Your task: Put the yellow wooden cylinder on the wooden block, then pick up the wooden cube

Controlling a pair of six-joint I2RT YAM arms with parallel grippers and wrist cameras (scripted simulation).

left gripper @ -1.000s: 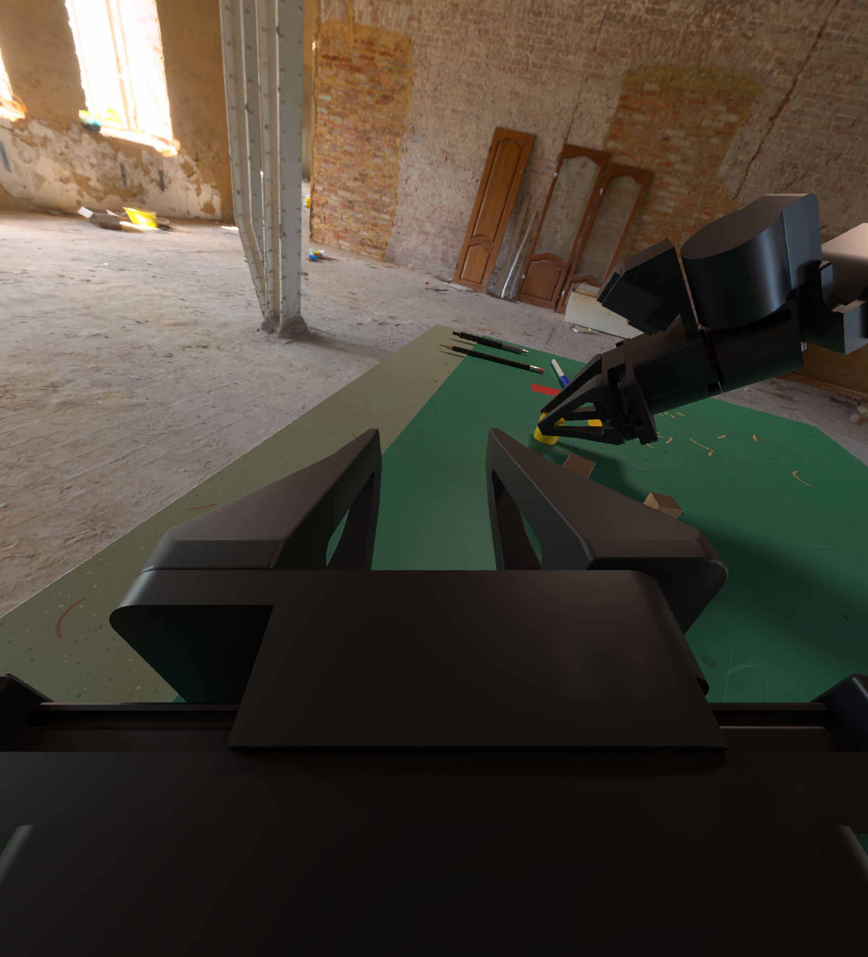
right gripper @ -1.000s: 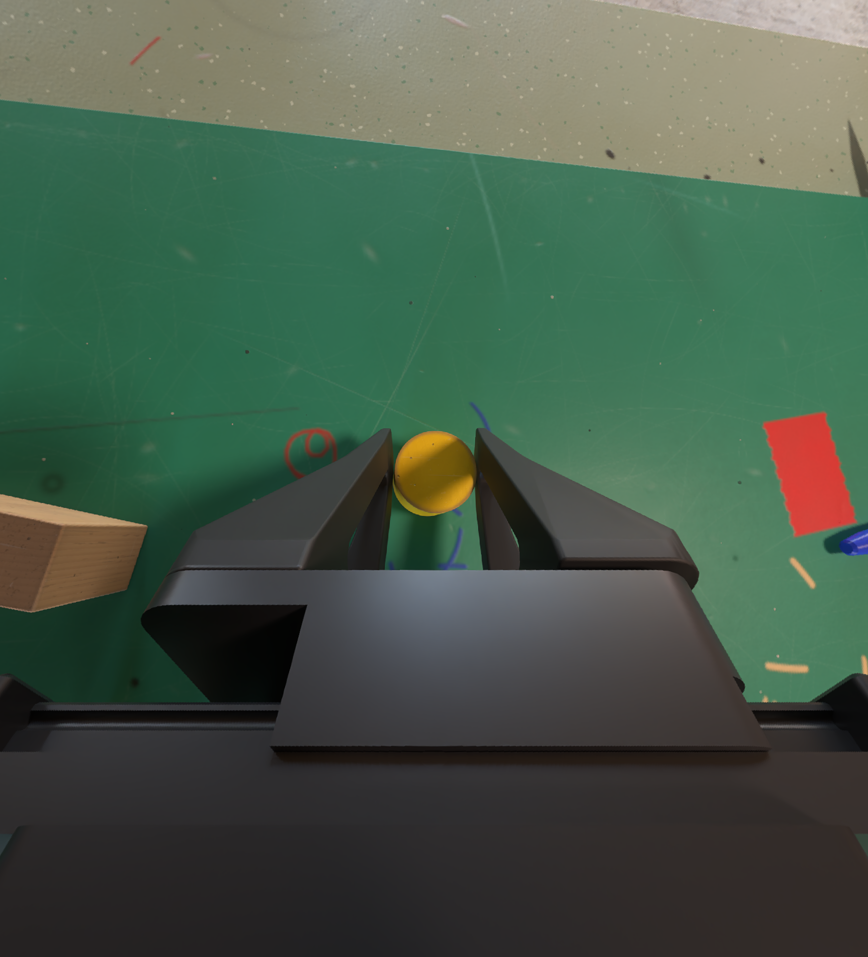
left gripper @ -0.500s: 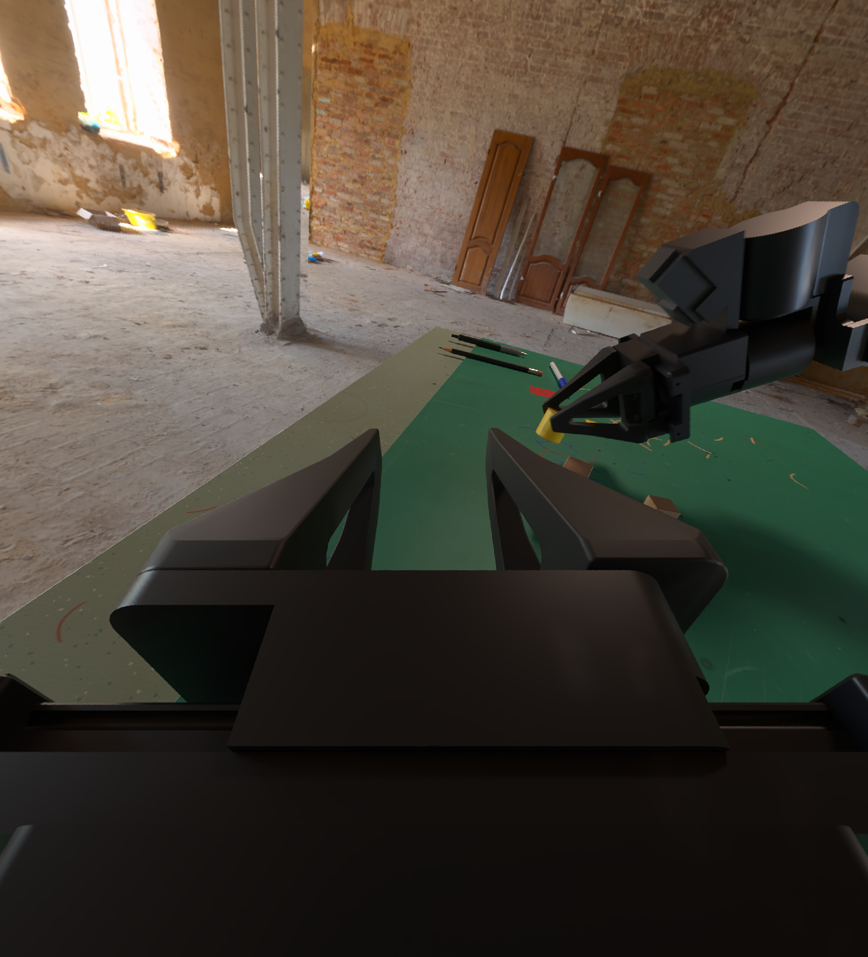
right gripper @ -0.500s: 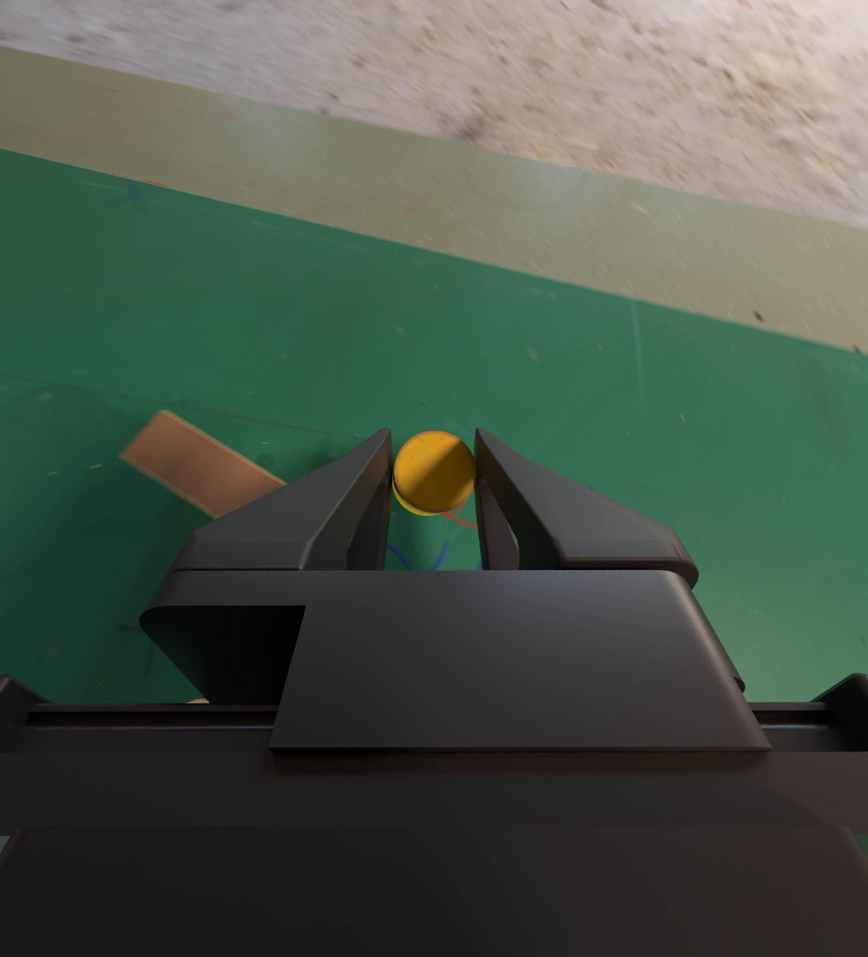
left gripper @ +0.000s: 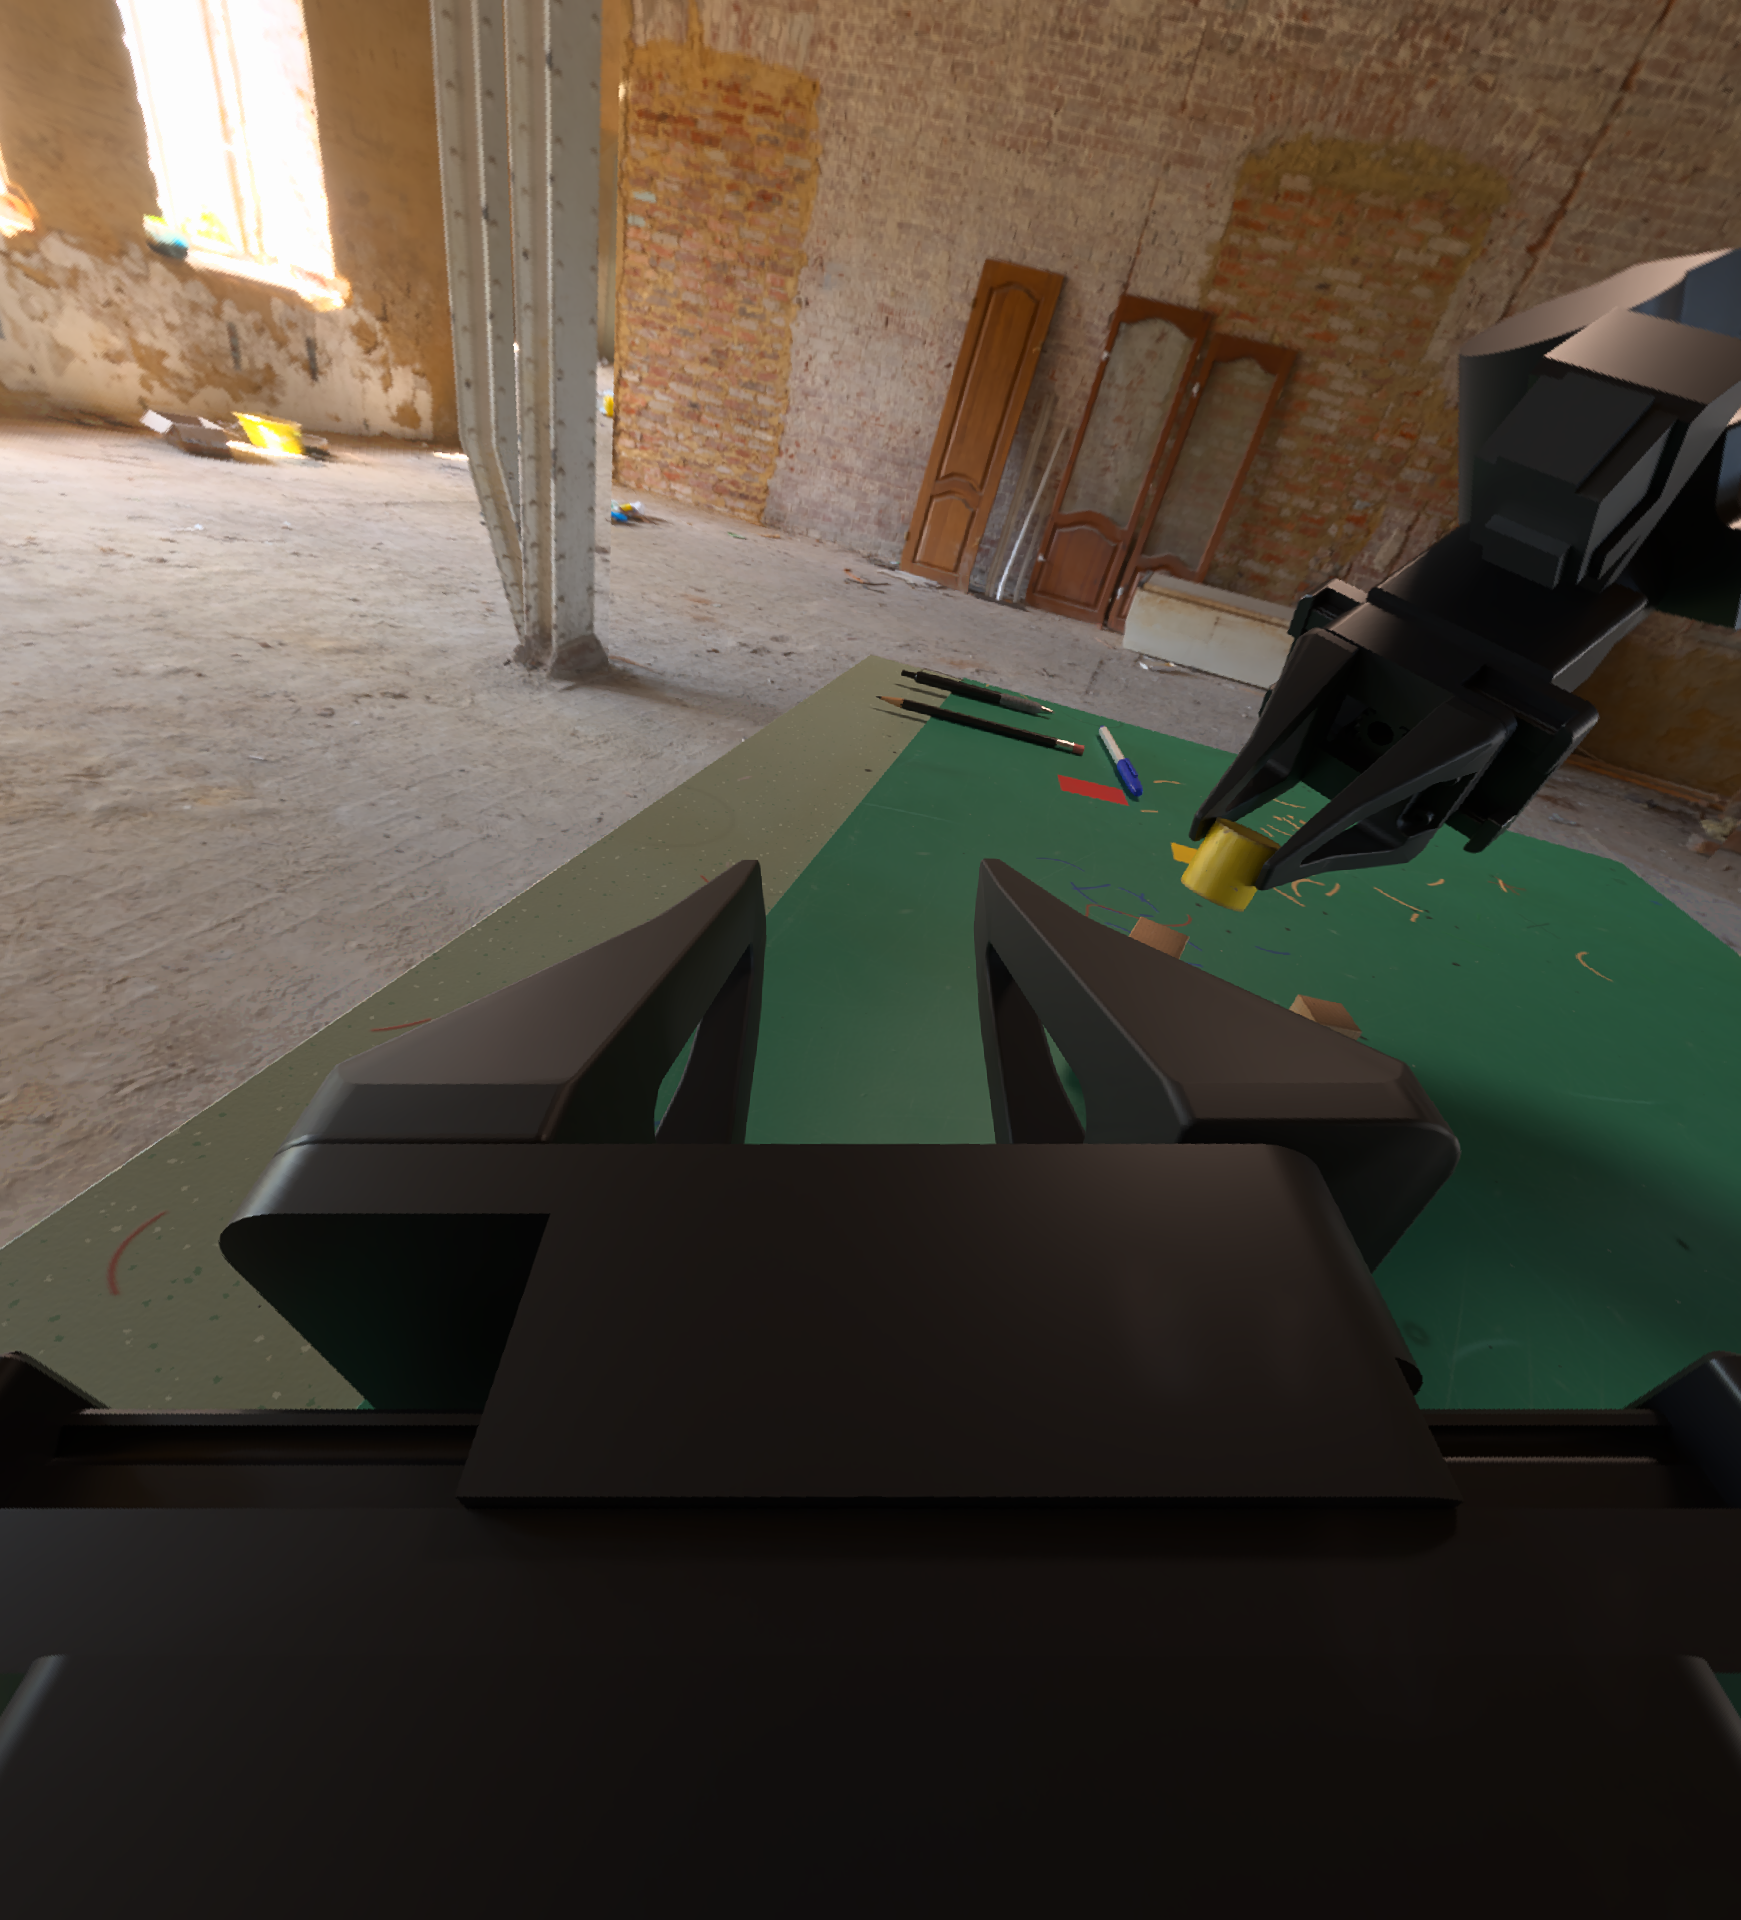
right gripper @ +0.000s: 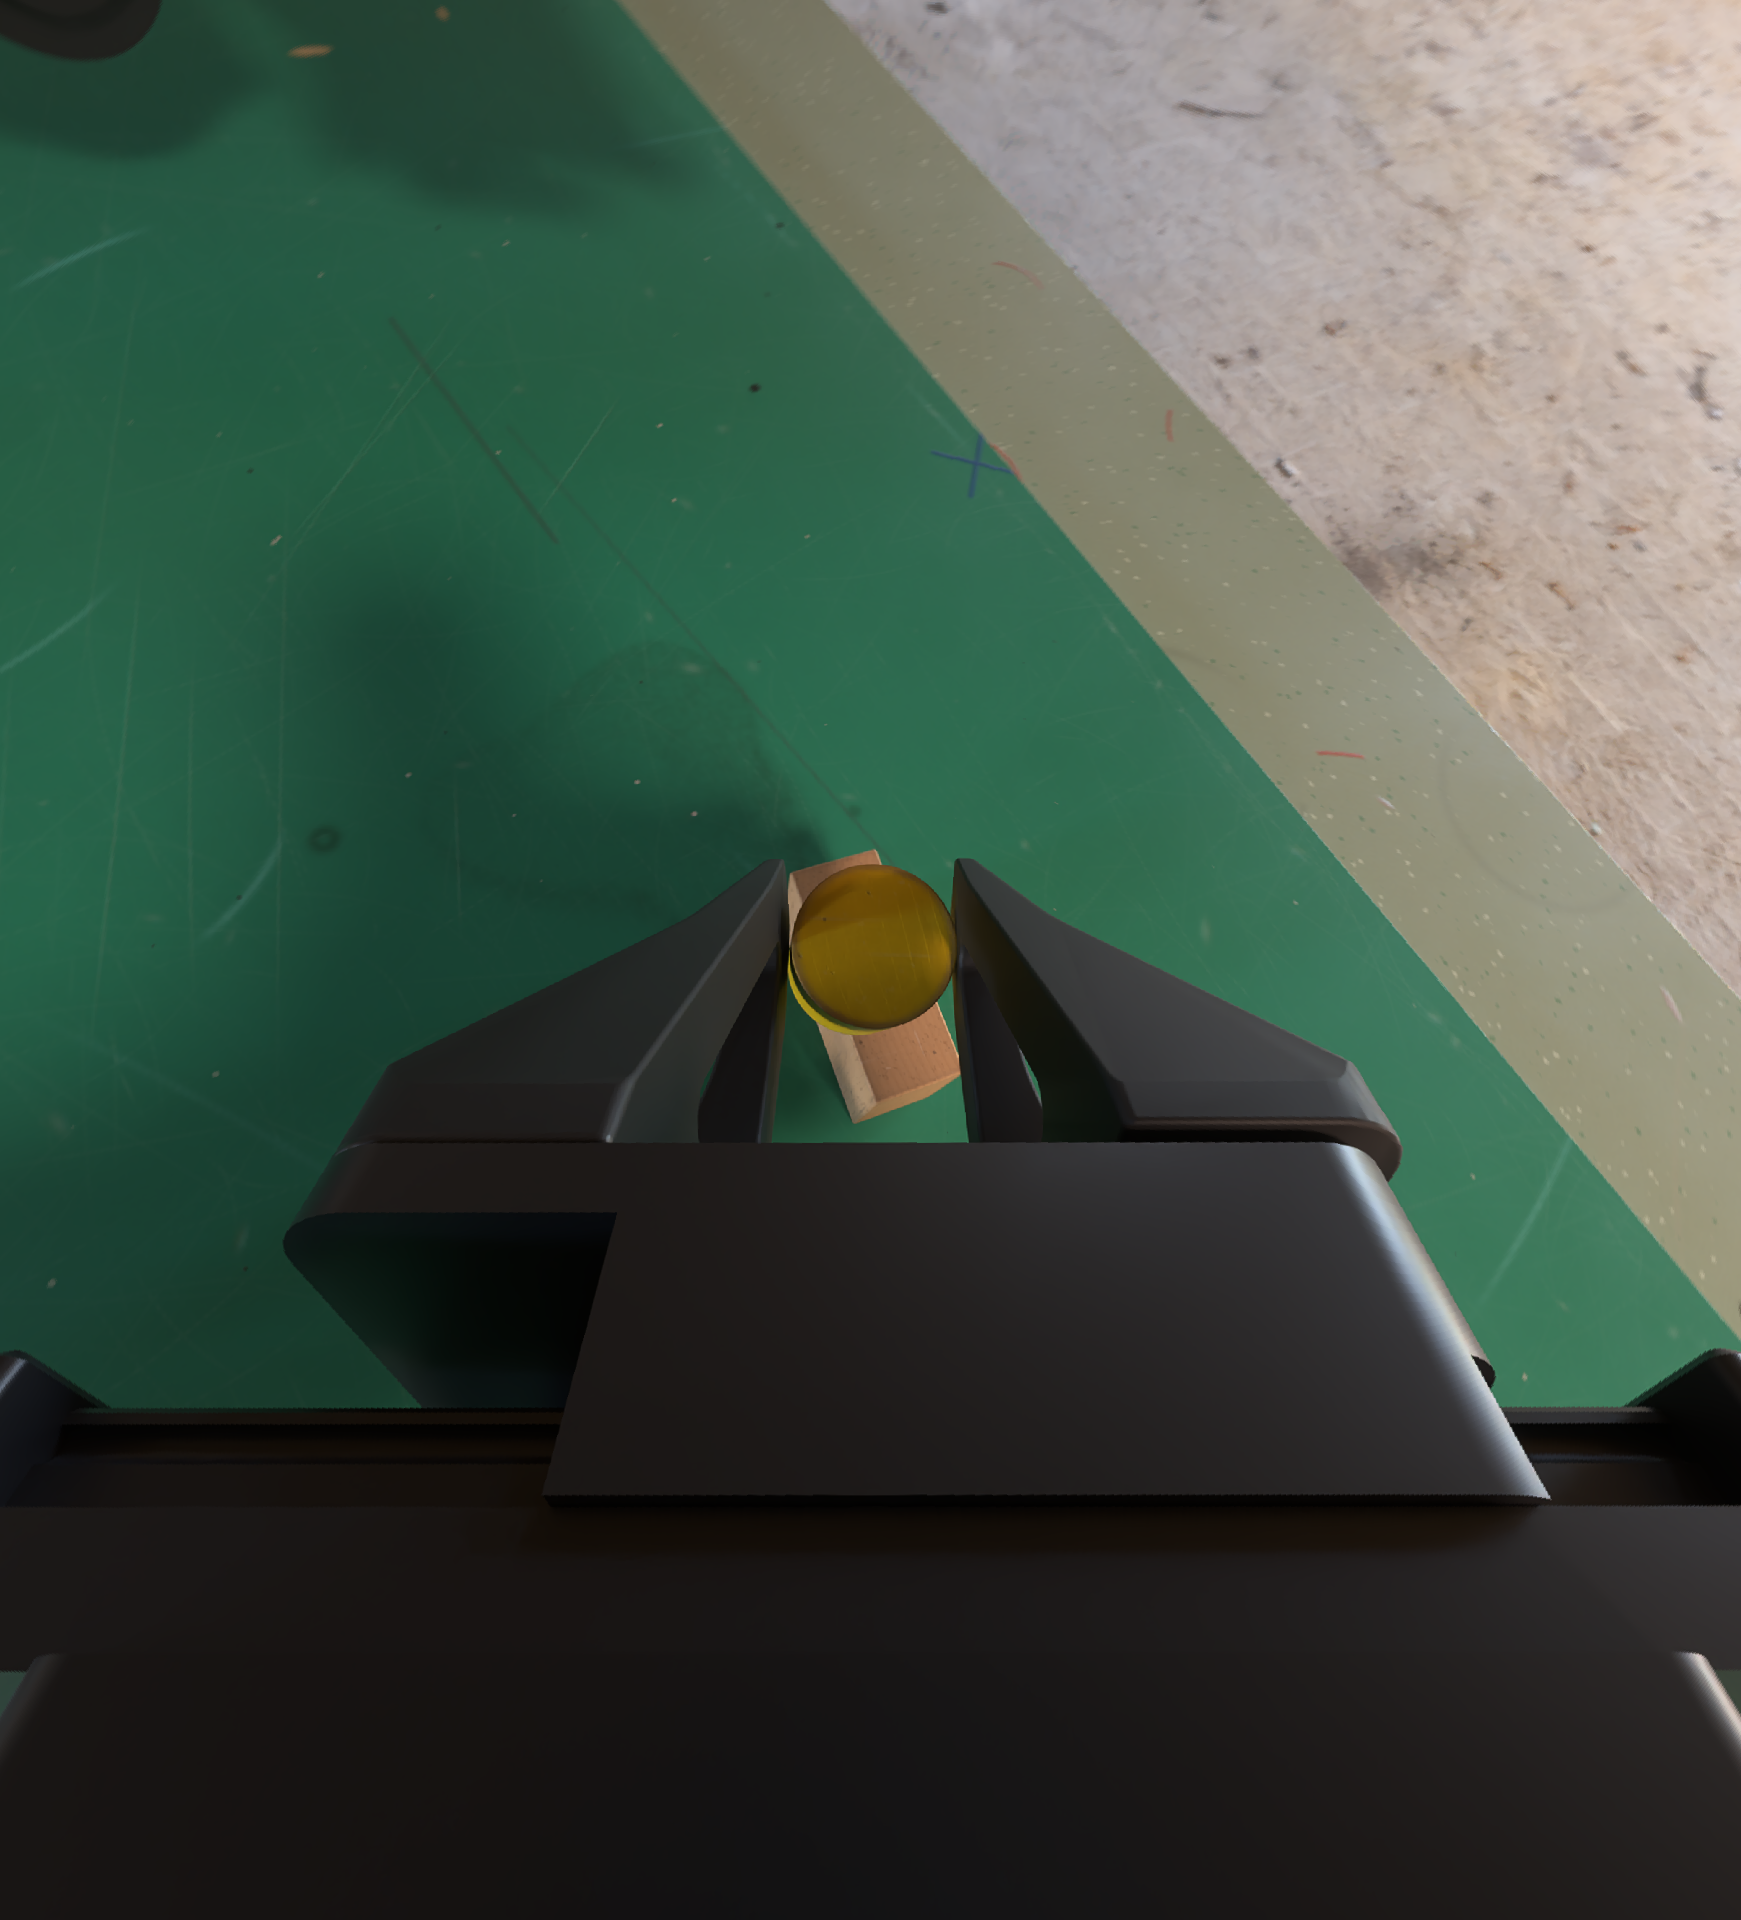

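My right gripper is shut on the yellow wooden cylinder, seen end-on between its fingers. The flat wooden block lies on the green mat directly under the cylinder. In the left wrist view the right gripper holds the cylinder just above the block, which my left finger partly hides. The small wooden cube sits on the mat to the right of the block. My left gripper is open and empty, low over the mat's near left part.
Two pencils, a blue pen and a red patch lie at the mat's far end. The olive table border and the table edge run close to the block, with the floor beyond.
My right gripper has lifted the cylinder off the mat, swung and turned with it, and now holds it over the wooden block. The left gripper has not moved.
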